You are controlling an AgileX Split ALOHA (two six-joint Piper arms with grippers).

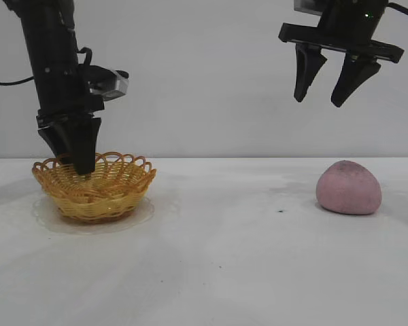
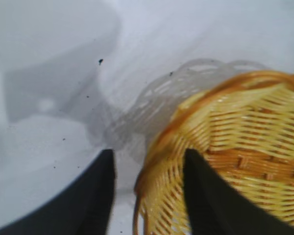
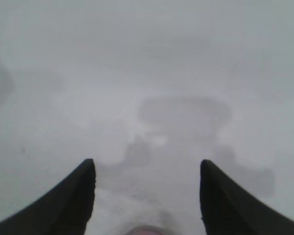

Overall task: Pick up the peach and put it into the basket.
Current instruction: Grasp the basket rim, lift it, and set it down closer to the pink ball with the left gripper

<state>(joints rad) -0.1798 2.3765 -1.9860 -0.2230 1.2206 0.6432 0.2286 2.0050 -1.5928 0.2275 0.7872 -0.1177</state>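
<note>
- Down at the basket (image 1: 95, 190), the left gripper (image 1: 81, 163) points steeply at the table, its 2 dark fingers straddling the far-left part of the looped rim.
- From the left wrist view, 1 finger (image 2: 90, 200) stands outside the basket wall and the other finger (image 2: 210, 200) inside it, with the rim's edge (image 2: 152, 161) between them; the gap is narrow, but whether the fingers actually pinch the weave cannot be told.
- Up at the right of the exterior view, the right gripper (image 1: 328, 85) hangs well above the table, jaws spread wide and holding nothing; its wrist view shows only pale tabletop between the finger (image 3: 73, 200) tips and a sliver of pink at the frame's edge.
- Well apart from the basket, the peach (image 1: 349, 187) sits on the white table (image 1: 217, 258), below the right gripper and slightly to its right.
- The peach rests on its broad side, long axis roughly level across the exterior view, its top a soft dome.
- Between basket and peach lies a wide bare stretch of table, marked by 1 small dark speck (image 1: 280, 210).
- No brand, label or writing can be read on anything.
</note>
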